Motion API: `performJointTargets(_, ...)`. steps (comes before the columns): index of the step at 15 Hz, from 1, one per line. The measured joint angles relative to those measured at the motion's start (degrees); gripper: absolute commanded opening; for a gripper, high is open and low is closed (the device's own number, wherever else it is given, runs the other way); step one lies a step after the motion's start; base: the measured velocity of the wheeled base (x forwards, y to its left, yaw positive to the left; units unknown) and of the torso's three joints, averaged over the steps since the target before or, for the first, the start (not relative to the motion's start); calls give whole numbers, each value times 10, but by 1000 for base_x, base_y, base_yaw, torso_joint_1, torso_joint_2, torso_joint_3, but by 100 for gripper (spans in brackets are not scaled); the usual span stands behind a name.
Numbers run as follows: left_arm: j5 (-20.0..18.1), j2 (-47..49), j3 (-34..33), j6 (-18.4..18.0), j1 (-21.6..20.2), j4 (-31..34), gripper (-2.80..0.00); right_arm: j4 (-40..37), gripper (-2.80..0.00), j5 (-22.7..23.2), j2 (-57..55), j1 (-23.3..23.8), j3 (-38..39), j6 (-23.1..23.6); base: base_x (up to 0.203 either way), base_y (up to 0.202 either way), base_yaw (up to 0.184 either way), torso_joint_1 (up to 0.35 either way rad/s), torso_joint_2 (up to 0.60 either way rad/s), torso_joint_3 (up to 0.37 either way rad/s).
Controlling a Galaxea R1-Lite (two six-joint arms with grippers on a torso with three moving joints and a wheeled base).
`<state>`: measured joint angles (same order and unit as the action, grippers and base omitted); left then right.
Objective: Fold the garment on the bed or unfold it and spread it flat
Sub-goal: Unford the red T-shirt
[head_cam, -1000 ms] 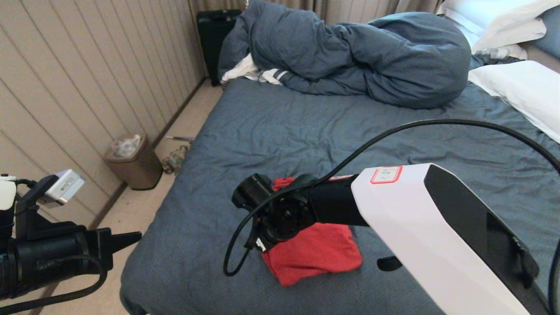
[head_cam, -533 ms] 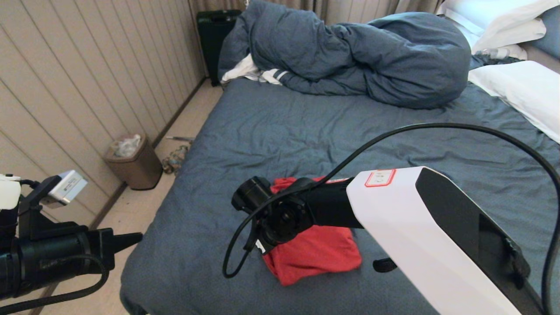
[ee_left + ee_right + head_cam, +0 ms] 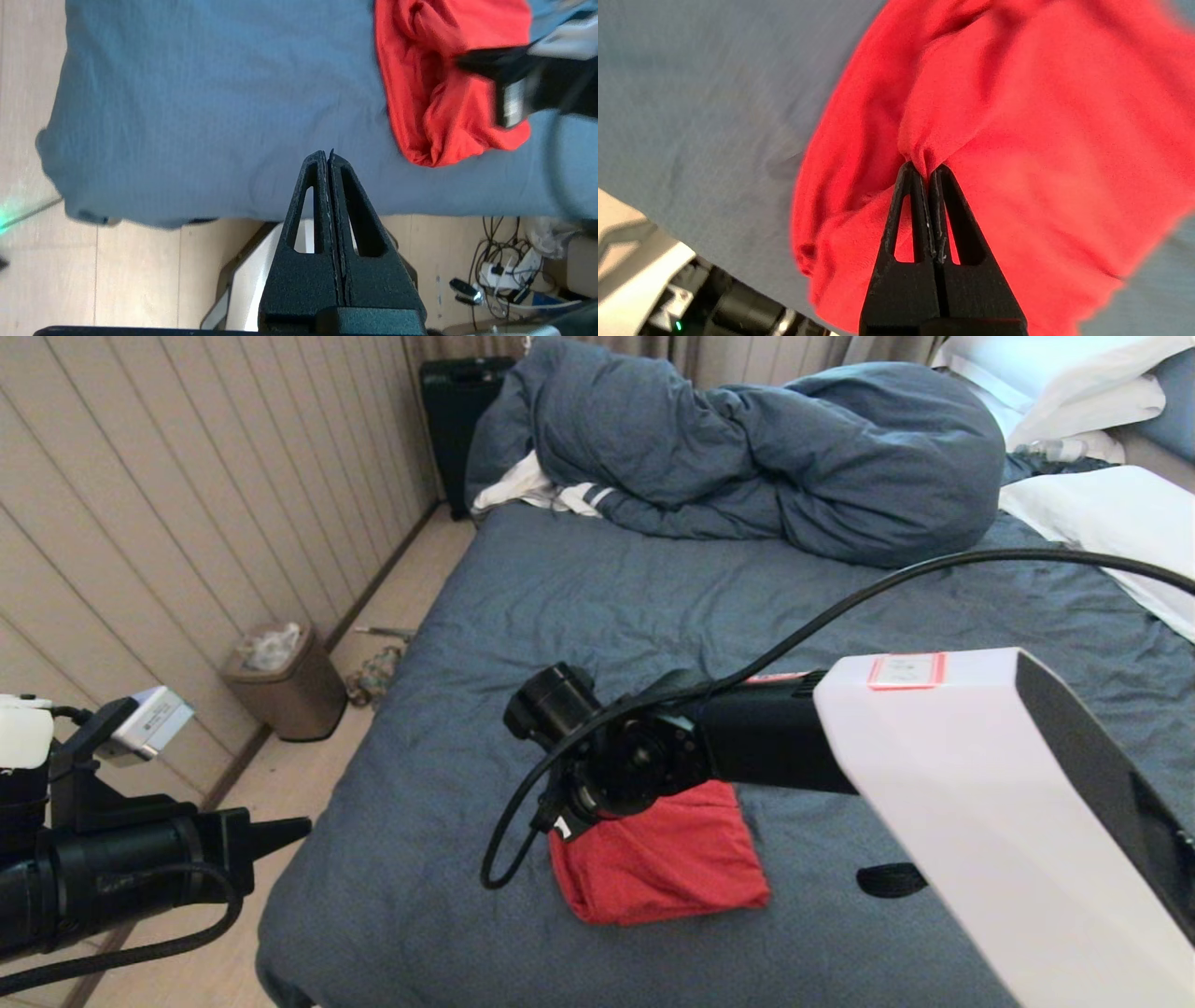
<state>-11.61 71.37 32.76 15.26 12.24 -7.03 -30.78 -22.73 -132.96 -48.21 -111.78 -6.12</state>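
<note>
Right wrist view: the right end effector (image 3: 928, 175) is closed on a small pinch of the garment (image 3: 1017, 140); red cloth gathers into a ridge just at the tips.
Reason for this grip: I judge that a pinched fold gives one point from which to lift or pull the cloth open, since the shirt is bunched and not flat.
Garment place: it lies in a crumpled heap on the bed (image 3: 560, 616), directly below and around the right end effector, near the bed's front edge.
Left end effector (image 3: 329, 156): it is closed on nothing, the two fingers pressed together, and it hangs above the corner of the bed, well apart from the garment and to the side of it.
Reason for left position: it seems to wait out of the way while the right arm works alone; this is my reading only.
Hidden in head view: the right arm (image 3: 934, 756) covers the far part of the garment (image 3: 672, 859) and also the right end effector itself, so the grip is not visible from there.
Hard to make out: no lettering or chest graphic shows, so I cannot tell which side faces up, or where collar and sleeves are.
Blur: the right wrist picture is soft at the cloth edges, so the exact layer that is pinched is unclear.
Duvet (image 3: 747, 457): bunched at the far end of the bed, well away from both end effectors.
</note>
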Motion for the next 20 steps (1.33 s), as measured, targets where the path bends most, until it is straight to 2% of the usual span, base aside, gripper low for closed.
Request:
performJointTargets(4, 0, 17, 5, -2, 1, -26, -280, -1, -280, 0, 61, 48, 3, 7, 0, 0, 0, 0, 0, 0)
performJointTargets(10, 0, 29, 23, -1, 21, -25, -280, -21, -280, 1, 149, 130, 38, 12, 0, 0, 0, 0, 0, 0)
performJointTargets(14, 0, 44, 34, 0, 48, -27, -280, -19, -280, 2, 208, 197, 106, 9, 0, 0, 0, 0, 0, 0)
performJointTargets(18, 4, 65, 51, 7, 80, -27, -280, -11, -280, 8, 262, 291, 195, 5, 0, 0, 0, 0, 0, 0)
performJointTargets(20, 6, 75, 57, 11, 92, -28, -280, 22, -280, 11, 280, 342, 252, 5, 0, 0, 0, 0, 0, 0)
